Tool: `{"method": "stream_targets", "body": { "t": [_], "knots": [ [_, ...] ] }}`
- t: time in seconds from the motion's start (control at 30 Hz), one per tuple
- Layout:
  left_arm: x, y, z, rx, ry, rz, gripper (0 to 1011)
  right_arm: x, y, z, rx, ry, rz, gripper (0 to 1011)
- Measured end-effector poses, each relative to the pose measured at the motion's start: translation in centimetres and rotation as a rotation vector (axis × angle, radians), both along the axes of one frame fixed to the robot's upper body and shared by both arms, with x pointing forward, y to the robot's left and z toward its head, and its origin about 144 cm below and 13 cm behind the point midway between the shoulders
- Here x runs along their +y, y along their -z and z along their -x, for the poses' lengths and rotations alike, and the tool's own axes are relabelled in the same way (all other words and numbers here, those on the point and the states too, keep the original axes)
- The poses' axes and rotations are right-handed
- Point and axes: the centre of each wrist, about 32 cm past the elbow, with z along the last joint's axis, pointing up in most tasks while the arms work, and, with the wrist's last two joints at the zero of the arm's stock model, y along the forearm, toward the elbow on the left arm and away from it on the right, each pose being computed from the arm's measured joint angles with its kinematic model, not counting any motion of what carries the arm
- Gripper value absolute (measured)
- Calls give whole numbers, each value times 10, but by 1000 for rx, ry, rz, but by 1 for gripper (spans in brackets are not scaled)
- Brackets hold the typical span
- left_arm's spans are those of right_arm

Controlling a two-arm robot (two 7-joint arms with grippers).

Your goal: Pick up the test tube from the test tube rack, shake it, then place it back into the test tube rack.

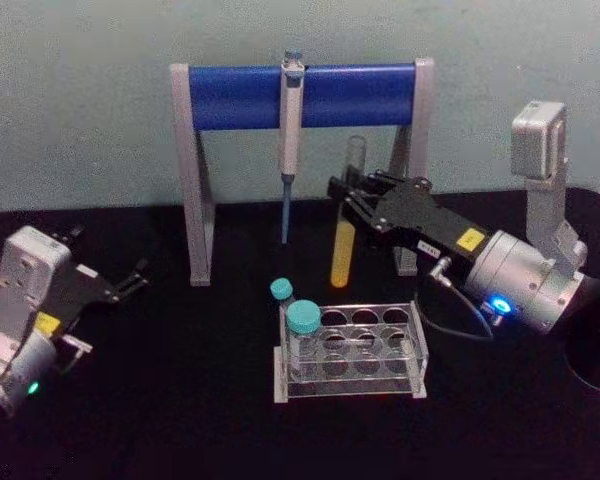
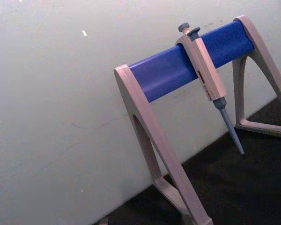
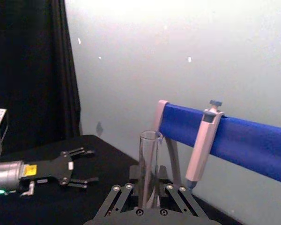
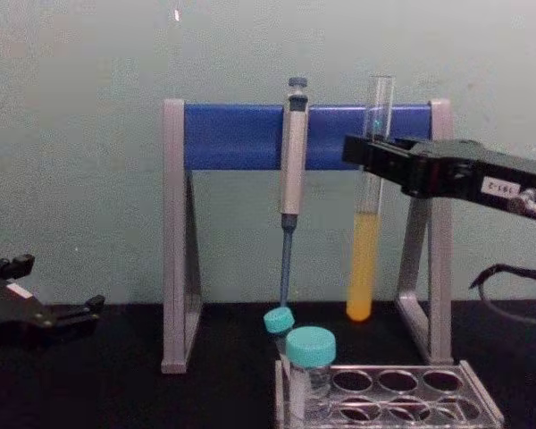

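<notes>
Your right gripper point(image 4: 366, 150) grips the tube point(image 4: 364, 259) upright; rack point(image 1: 352, 391) sits lower, nearer you; left gripper point(image 1: 110, 257) idle left, fingers spread.

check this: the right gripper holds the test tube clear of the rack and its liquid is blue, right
The liquid in the test tube is yellow, not blue, as the chest view shows. The right gripper holds it clear of the test tube rack.

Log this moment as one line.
right gripper: shut on test tube, held upright, clear of test tube rack | left gripper: open, idle at left | stage: tube out, not yet returned
</notes>
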Motion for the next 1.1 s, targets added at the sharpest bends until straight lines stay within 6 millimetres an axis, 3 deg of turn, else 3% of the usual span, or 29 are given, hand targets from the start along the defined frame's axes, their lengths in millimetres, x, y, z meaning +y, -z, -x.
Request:
{"method": "stream_targets", "body": {
  "t": [1.1],
  "knots": [
    [0, 0, 0, 0, 0, 0, 1001, -14, -2, 2, -11, 51, 25, 232]
  ]
}}
